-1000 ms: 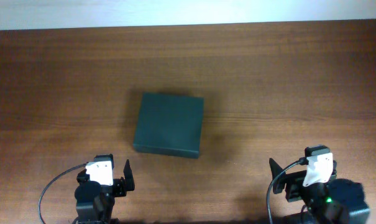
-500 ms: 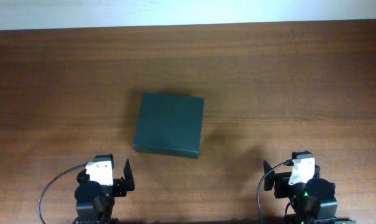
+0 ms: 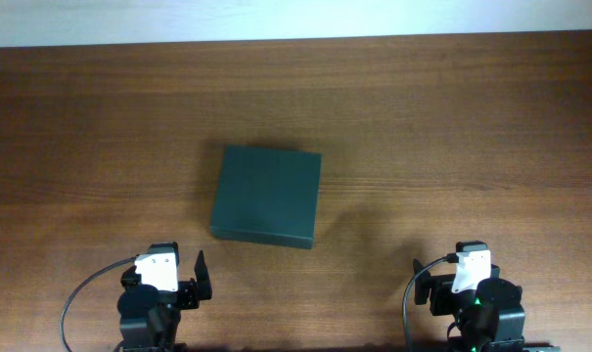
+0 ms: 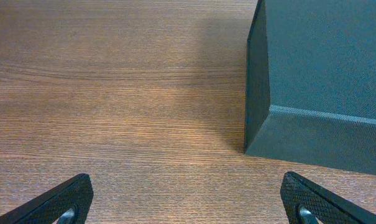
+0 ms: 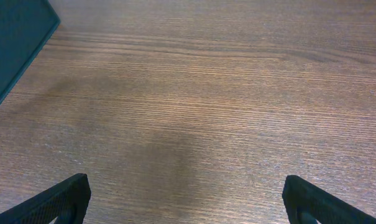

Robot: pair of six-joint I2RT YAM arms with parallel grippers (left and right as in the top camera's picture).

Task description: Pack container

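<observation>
The container (image 3: 266, 196) is a dark green rectangular box lying closed on the wooden table near its middle. Its near left corner shows in the left wrist view (image 4: 312, 81), and a corner of it shows at the top left of the right wrist view (image 5: 13, 43). My left gripper (image 3: 183, 274) is open and empty at the front left, a short way in front of the box; its fingertips show in the left wrist view (image 4: 188, 202). My right gripper (image 3: 442, 279) is open and empty at the front right, well apart from the box, seen in its own view (image 5: 188, 199).
The brown wooden table (image 3: 452, 127) runs to a pale wall edge along the back. No other objects show on it.
The right arm has drawn back and left toward the front edge and settled. The left arm and the box have not moved.
</observation>
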